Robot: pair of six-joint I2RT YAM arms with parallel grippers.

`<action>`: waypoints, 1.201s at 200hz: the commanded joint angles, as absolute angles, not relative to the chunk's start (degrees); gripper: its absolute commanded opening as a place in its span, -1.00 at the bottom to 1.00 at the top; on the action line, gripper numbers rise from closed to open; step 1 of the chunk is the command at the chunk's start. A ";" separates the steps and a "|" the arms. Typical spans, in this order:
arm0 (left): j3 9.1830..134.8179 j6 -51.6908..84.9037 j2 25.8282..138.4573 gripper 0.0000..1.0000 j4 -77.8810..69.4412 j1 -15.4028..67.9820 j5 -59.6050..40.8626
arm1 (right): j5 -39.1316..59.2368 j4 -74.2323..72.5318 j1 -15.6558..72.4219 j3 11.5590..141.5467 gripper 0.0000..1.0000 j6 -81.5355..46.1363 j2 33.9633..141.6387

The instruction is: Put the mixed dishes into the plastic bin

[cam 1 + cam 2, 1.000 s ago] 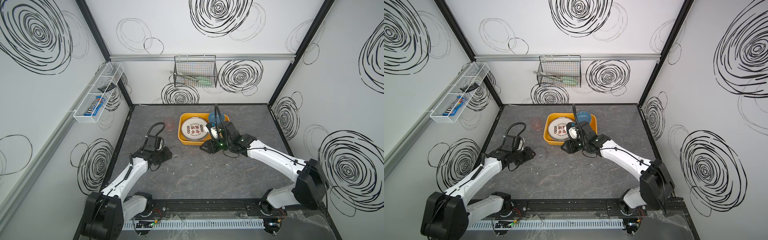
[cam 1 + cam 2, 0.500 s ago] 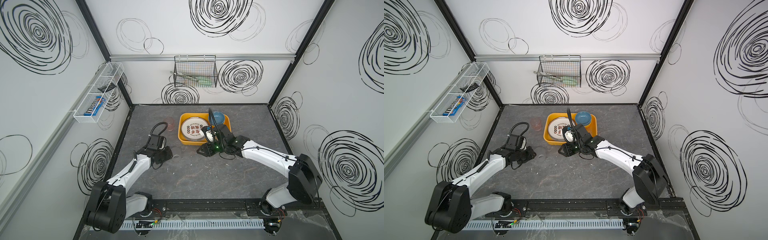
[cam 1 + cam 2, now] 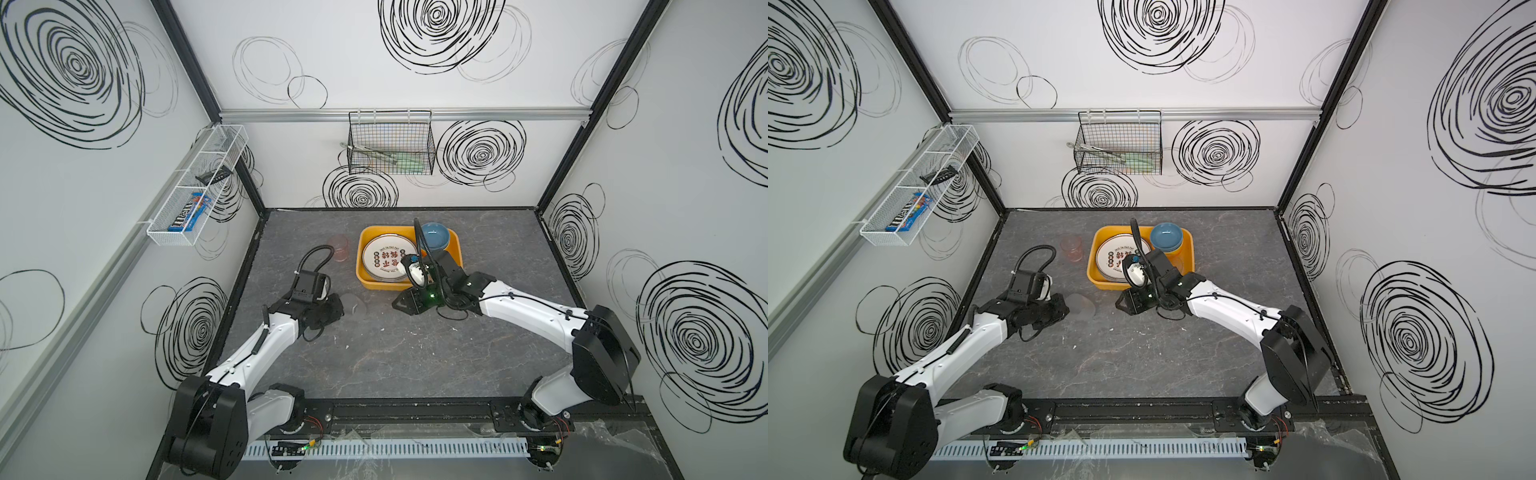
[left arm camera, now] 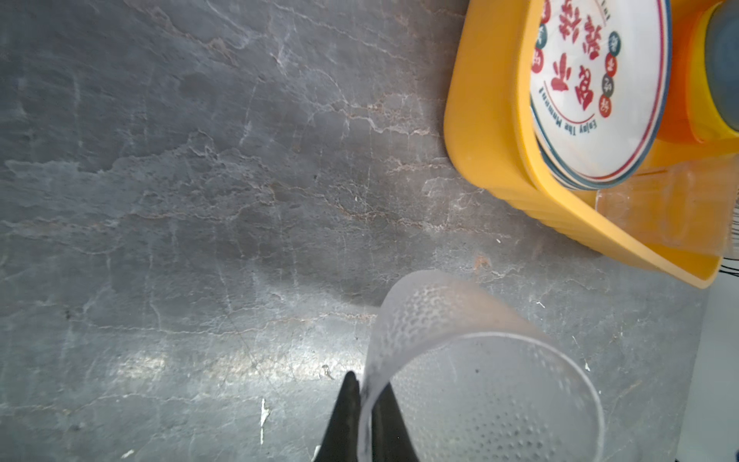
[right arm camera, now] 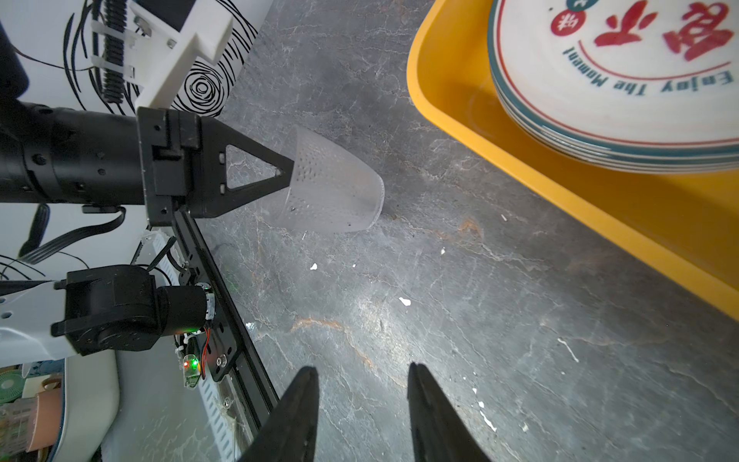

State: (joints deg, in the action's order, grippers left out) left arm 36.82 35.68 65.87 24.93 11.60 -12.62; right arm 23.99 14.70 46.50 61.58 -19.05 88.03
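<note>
Frosted clear plastic cup [image 4: 460,360], upright on the grey table [image 4: 200,200] near the yellow bin [image 4: 492,160], looks light, thin and slippery. The left gripper [image 4: 364,391] is clamped on its rim wall. The bin holds stacked plates [image 4: 600,88], a blue bowl [image 3: 434,237] and another clear cup [image 4: 660,208]. The right gripper [image 5: 362,384] hangs parted, empty.

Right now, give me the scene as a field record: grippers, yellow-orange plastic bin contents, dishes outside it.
yellow-orange plastic bin: stacked round white plates with red characters, blue bowl, second clear cup
left gripper: shut on rim of frosted clear plastic cup, upright, outside bin
right gripper: open, empty, over grey stone-look table near bin
outside bin: pinkish transparent cup on table, left of bin in both top views
</note>
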 commanded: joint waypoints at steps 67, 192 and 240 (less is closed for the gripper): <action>44.16 35.89 63.46 -0.90 29.34 18.21 -10.61 | 17.16 21.94 48.52 72.68 -0.05 -22.46 90.92; 50.40 38.14 67.23 -0.90 29.40 26.14 -7.90 | 15.14 26.70 51.40 81.33 0.01 -25.93 97.35; 51.23 38.32 67.59 -0.89 29.51 27.03 -7.32 | 15.05 27.03 51.58 82.55 -0.01 -26.71 99.23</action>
State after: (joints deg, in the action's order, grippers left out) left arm 49.23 37.69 67.40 30.33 26.63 -8.43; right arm 15.51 25.41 51.13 80.86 -25.76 98.08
